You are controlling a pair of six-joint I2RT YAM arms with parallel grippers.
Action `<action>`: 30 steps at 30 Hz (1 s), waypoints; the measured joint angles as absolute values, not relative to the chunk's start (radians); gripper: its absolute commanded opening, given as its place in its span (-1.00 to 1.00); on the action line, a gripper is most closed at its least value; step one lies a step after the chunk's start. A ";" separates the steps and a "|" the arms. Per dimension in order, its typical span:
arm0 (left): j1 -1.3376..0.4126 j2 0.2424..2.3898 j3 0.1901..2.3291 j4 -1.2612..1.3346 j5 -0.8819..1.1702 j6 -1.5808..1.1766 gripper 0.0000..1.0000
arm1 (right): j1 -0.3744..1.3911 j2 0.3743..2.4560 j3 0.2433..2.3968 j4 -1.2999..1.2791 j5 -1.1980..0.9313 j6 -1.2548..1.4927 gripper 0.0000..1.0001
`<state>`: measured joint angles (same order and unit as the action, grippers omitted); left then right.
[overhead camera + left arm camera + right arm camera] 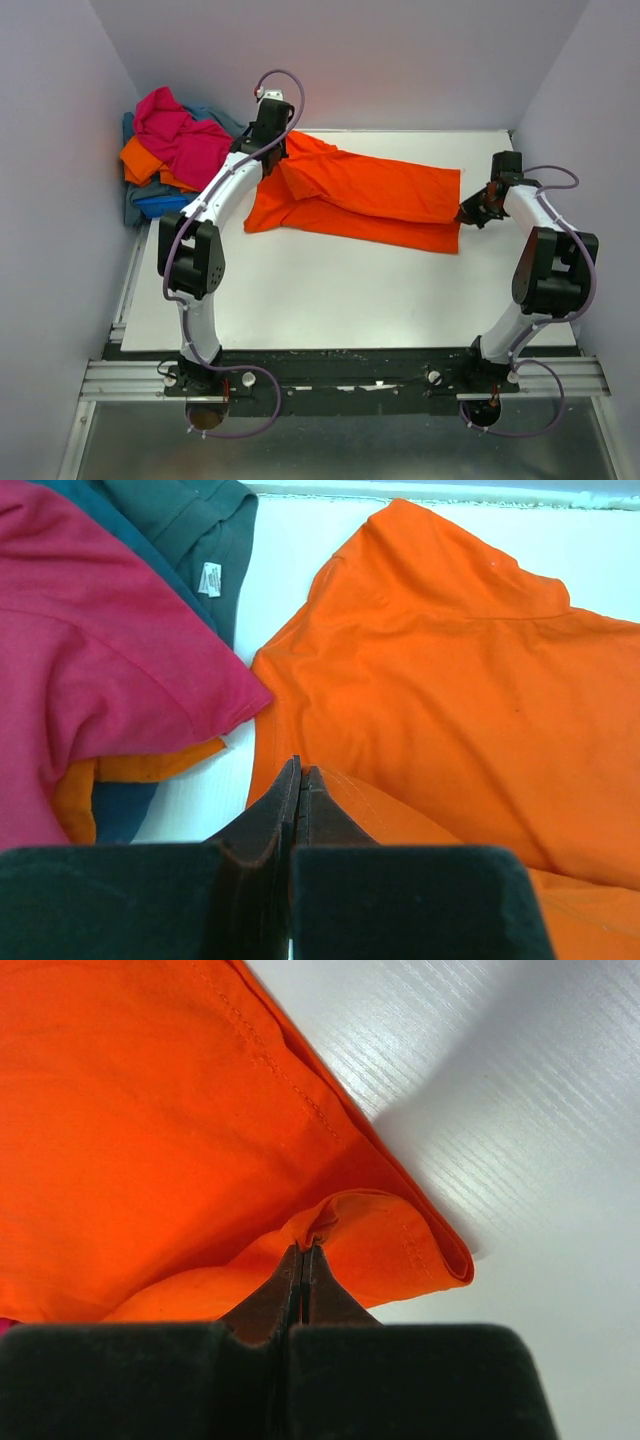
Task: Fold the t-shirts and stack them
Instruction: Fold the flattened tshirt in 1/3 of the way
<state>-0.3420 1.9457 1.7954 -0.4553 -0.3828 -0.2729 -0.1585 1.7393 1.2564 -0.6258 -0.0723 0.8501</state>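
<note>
A bright orange t-shirt (370, 200) lies stretched across the back of the white table (330, 290), folded lengthwise. My left gripper (272, 150) is shut on its left end, and in the left wrist view (301, 772) the orange fabric (450, 680) runs off the closed fingertips. My right gripper (466, 213) is shut on the right end, and in the right wrist view (303, 1250) a bunched fold of the shirt (150, 1110) is pinched at the tips. A pile at the back left holds a magenta-pink shirt (180, 135), another orange shirt (140, 160), a royal blue shirt (160, 205) and a grey-blue one (132, 205).
The pile lies just left of my left gripper, and its magenta shirt (100, 660) and a dark grey-blue shirt with a white label (190, 520) lie close to the held shirt. Pale walls close in the table at back, left and right.
</note>
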 measured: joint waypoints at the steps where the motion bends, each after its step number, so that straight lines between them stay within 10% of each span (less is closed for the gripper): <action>1: -0.342 1.957 1.803 -0.458 -0.379 -0.272 -1.00 | -0.159 1.742 1.257 -0.626 -0.073 0.850 -0.99; 30: -0.373 2.249 2.135 -0.528 -0.272 -0.244 -1.00 | -0.158 1.792 1.275 -0.626 -0.073 0.862 -0.99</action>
